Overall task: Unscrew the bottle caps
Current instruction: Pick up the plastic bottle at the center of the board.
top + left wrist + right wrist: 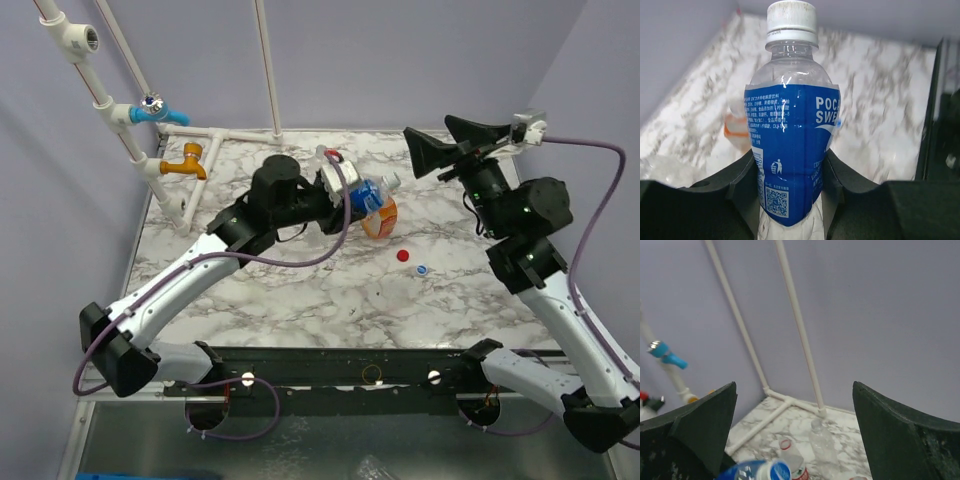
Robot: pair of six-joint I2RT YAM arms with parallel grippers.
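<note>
Between the fingers of the left gripper [791,172], clamped shut: a blue-labelled bottle [790,125], its label reading "POCA… SWE…".
Its white cap [791,17] is screwed on; an orange bottle [381,220] sits just beside. A red cap [403,255] and a blue-and-white cap [421,269] lie loose on the marble table [300,290]. The right gripper [794,386] hangs raised, spread wide, empty.

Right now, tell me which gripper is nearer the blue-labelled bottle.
Left. The left gripper has its jaws closed on the body of the blue-labelled bottle. The right gripper stands apart from it, off to its right in the top view, jaws wide open, holding nothing.
</note>
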